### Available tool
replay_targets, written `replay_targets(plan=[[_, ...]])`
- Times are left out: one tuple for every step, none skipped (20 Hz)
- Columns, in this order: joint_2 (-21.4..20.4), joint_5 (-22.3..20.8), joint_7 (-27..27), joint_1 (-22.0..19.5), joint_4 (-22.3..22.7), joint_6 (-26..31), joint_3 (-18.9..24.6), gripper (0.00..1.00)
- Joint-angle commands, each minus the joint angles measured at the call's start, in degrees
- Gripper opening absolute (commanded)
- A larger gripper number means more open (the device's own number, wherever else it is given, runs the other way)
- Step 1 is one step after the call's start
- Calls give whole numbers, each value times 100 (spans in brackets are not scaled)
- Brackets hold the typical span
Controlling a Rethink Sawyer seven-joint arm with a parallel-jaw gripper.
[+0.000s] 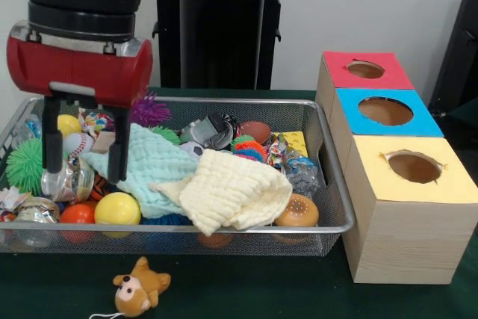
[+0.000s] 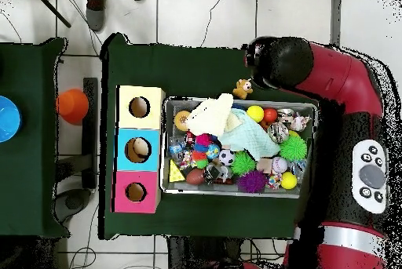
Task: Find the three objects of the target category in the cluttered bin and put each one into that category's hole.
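Observation:
The bin (image 1: pixel 224 227) of silver wire mesh is full of toys, with a mint cloth (image 1: pixel 149 166) and a pale yellow cloth (image 1: pixel 231 192) lying over the middle. It also shows in the overhead view (image 2: pixel 235 193). My gripper (image 1: pixel 84 160) is open, with its black fingers (image 1: pixel 51 136) high above the table, in front of the bin's left part. It holds nothing. The hole (image 1: pixel 365 69) in the red-topped box is at the back right, also in the overhead view (image 2: pixel 135 192). In the overhead view the arm hides the gripper.
Blue-topped (image 1: pixel 385 111) and yellow-topped (image 1: pixel 413 166) boxes stand in a row nearer than the red one. A yellow ball (image 1: pixel 117 208), an orange ball (image 1: pixel 77 214) and a green spiky ball (image 1: pixel 26 166) lie in the bin's left part. A toy bear (image 1: pixel 140 285) lies outside the bin.

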Motion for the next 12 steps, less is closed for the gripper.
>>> replay_targets(plan=[[340, -42, 553, -86, -38, -303, 250, 100], [363, -43, 559, -83, -53, -323, 247, 100], [402, -48, 578, -80, -78, -357, 236, 100], [420, -48, 588, -81, -77, -383, 235, 100], [464, -59, 592, -79, -111, -421, 229, 100], [488, -57, 588, -82, -115, -444, 232, 100], [537, -50, 591, -94, -135, -495, 247, 100], [562, -45, 591, -101, -140, -517, 249, 100], [611, -44, 578, -115, -169, -561, 263, 100], [637, -41, 566, -125, -174, -595, 272, 100], [692, -35, 557, -139, -210, -627, 285, 100], [715, -33, 543, -151, -214, -665, 295, 100]])
